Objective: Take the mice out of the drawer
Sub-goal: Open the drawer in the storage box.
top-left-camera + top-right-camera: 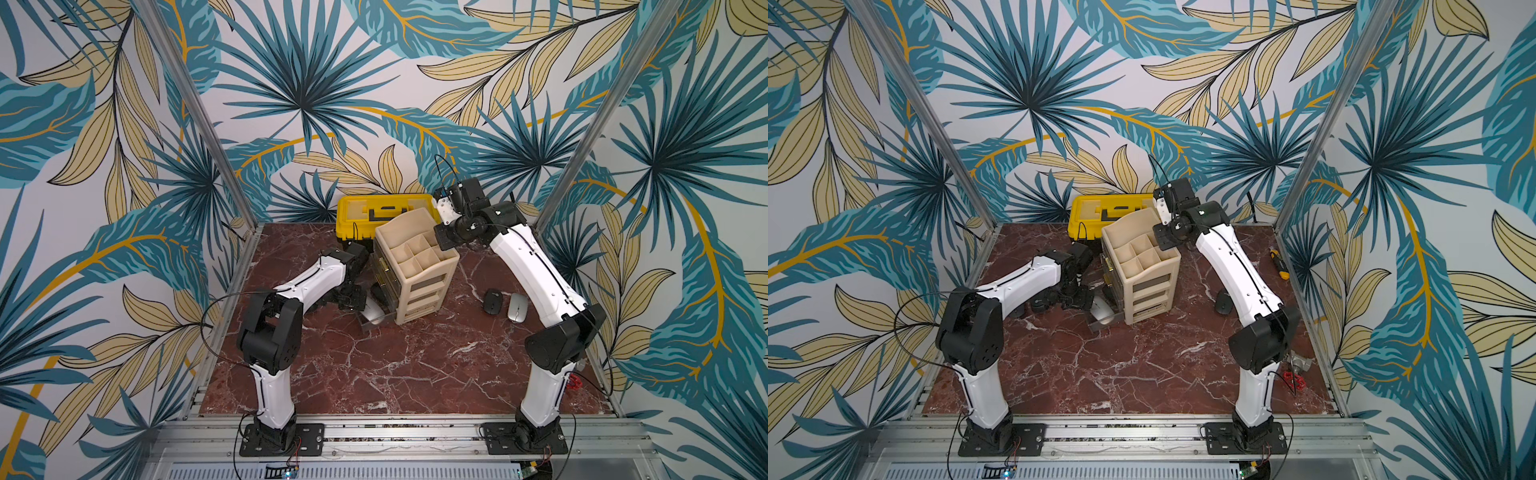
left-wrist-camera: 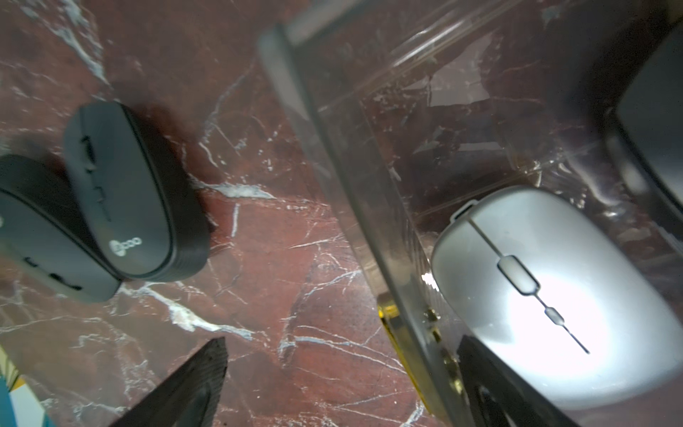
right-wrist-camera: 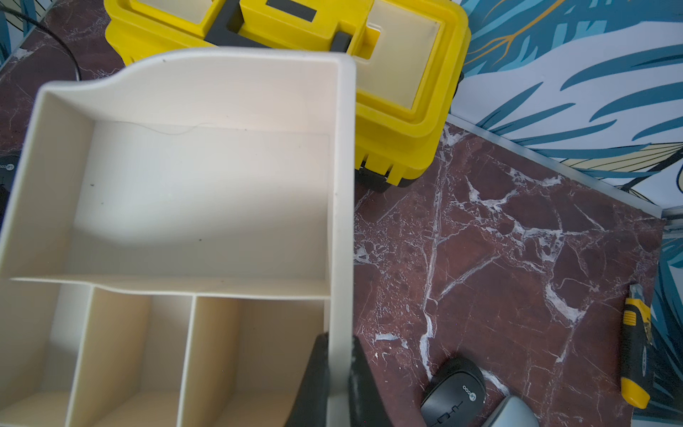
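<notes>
Two black mice (image 2: pixel 125 192) beside drawer (image 2: pixel 351 166) clear in L wrist view; L tool (image 2: pixel 340 355) agape; R tool (image 3: pixel 338 342) pinching organizer (image 3: pixel 343 185).

This is a robotics lab test cell, not a lived-in room. Two white-and-black robot arms (image 1: pixel 274 390) are bolted to a slotted aluminium rail (image 1: pixel 399 432). Bare aluminium frame posts (image 1: pixel 198 112) hold flat tropical-leaf printed wall panels (image 1: pixel 303 104), and a red marble-pattern board (image 1: pixel 395 365) serves as the tabletop.

Right gripper (image 3: pixel 338 338) clamps organizer wall (image 3: pixel 343 185); 1 black mouse (image 3: pixel 456 395), possibly grey mouse (image 3: pixel 513 412), nearby.
</notes>
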You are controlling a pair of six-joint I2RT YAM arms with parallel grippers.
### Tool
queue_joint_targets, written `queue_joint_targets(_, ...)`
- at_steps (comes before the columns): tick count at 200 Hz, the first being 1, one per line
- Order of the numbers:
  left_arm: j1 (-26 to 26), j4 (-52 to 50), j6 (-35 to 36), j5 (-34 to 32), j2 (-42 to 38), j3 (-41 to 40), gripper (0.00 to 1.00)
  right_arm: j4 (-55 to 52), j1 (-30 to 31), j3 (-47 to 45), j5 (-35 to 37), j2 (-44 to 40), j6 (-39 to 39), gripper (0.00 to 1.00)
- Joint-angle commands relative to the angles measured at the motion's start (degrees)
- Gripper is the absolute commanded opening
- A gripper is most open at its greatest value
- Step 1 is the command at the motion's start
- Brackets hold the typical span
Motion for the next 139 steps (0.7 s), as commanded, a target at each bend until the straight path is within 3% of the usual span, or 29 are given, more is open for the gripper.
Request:
queue_joint_targets(1, 1.1, -8.8, 2.8, -7.7, -0.4, 1.5, 1.0, 3.0, -1.4, -0.3, 7.0, 0.7, -3.3, 0.0)
queue_joint_targets(37, 1.0, -7.8, 3.9, -2.4, -0.6, 2.5, 1.0, 4.3, -0.8, -1.4, 4.0, -0.1, -3.4, 0.0)
queue_joint_targets(60, 0.5, -8.0, 3.2, -4.5, 1.6, 2.2, 1.0, 4.7, -0.5, -2.0, 4.3, -0.6, -3.7, 0.0)
queue_joint_targets(82, 0.5, -4.7, 2.4, -2.5, 2.0, 0.6, 0.98, 4.4, -0.6, -2.1, 4.4, -0.6, -3.8, 0.0)
queue_joint_targets(101, 0.6, -2.1, 1.2, -0.3, 1.5, -0.3, 0.87, 4.4, -0.6, -2.4, 4.3, -0.8, -3.8, 0.0)
queue_joint_targets(139, 0.5, -1.2, 0.1, 1.2, 1.4, 0.1, 0.46, 4.5, -0.5, -2.5, 4.4, -0.8, -3.8, 0.0)
